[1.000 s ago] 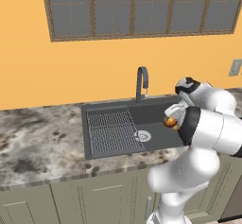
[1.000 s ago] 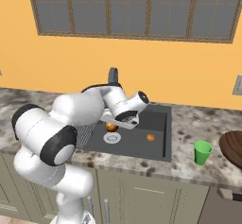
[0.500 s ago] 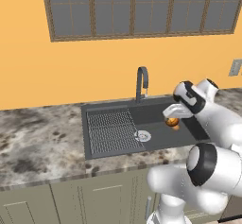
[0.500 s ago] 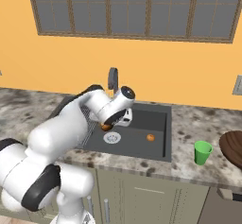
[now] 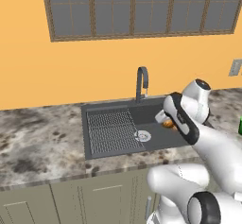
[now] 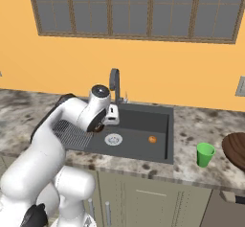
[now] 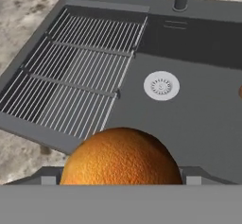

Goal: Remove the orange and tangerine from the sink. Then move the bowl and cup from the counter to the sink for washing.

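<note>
Above the sink (image 7: 203, 100), end effector (image 7: 122, 180) clenches the orange (image 7: 121, 157) between its fingers.

Between the jaws sits a deep orange fruit (image 7: 121, 157) with a finely dimpled skin. Beyond it the sink (image 7: 198, 119) is dark grey, its grid (image 7: 75, 76) ribbed in pale silver lines, its drain (image 7: 161, 85) silver-white. A second fruit (image 6: 152, 139) (small, orange) lies farther off. The counter (image 6: 191, 125) is mottled grey and brown; the cup (image 6: 205, 154) bright green, the bowl (image 6: 235, 147) reddish-brown.
</note>
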Controlling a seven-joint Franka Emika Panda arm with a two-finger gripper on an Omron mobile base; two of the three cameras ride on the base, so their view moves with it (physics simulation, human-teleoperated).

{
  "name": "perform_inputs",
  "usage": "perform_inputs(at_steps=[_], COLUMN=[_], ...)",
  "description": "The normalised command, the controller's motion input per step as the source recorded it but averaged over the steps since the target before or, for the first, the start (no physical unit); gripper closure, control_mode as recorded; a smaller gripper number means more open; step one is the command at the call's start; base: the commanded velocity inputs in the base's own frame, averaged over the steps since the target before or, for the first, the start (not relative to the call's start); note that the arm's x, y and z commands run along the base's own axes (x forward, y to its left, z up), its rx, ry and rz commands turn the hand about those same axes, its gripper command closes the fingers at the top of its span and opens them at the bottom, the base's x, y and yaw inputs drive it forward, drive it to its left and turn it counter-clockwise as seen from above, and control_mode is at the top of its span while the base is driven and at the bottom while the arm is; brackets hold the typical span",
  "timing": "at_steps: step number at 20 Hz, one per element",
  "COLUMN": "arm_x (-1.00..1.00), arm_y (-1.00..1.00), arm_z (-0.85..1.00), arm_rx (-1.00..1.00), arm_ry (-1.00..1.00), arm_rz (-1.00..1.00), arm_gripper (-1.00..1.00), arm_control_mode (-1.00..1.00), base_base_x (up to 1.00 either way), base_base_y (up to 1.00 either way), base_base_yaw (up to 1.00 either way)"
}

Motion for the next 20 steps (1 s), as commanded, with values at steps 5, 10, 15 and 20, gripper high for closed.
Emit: perform_inputs(at_steps=[5,10,15,20], arm_x=[-0.14,-0.1,-0.06,-0.01], arm_y=[0.41,0.45,0.51,0.53], arm_z=[0.31,0.28,0.21,0.13], arm_rx=[-0.13,-0.09,-0.04,-0.04], arm_ry=[0.04,0.07,0.02,0.0], arm_rz=[0.0,0.0,0.0,0.0], arm_gripper=[1.0,1.0,1.0,1.0], arm_control_mode=[-1.0,-1.0,-1.0,-1.0], base_base_x=[0.0,0.0,0.0,0.0], base_base_y=[0.0,0.0,0.0,0.0], base_base_yaw=[0.0,0.0,0.0,0.0])
